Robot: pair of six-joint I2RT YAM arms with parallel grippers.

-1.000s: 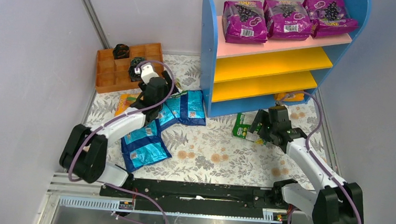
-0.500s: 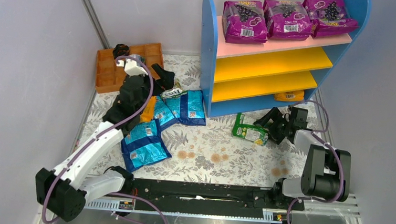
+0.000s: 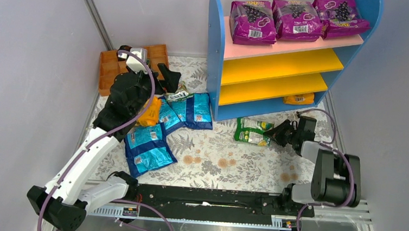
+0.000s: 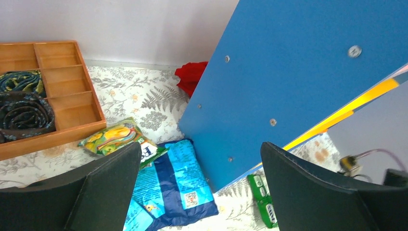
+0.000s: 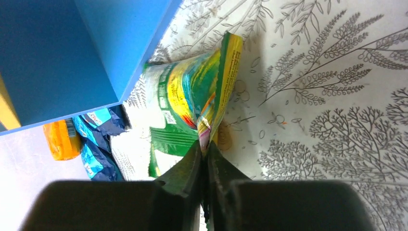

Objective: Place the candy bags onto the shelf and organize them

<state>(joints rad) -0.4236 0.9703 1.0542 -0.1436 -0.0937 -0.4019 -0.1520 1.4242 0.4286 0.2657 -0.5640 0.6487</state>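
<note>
Your right gripper [image 5: 204,144] has clamped onto the green bag [image 5: 185,101] — left gripper [image 4: 199,147] gapes empty; lift it to the shelf [image 3: 282,60].

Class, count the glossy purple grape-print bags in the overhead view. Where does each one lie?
3. All lie side by side on the pink top board of the blue-sided shelf: the left bag, the middle bag, the right bag. Others could lie hidden behind the shelf.

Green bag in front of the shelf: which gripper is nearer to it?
Right. The right gripper is shut on the green bag's edge; the left gripper hangs open well away, above the blue bags.
</note>
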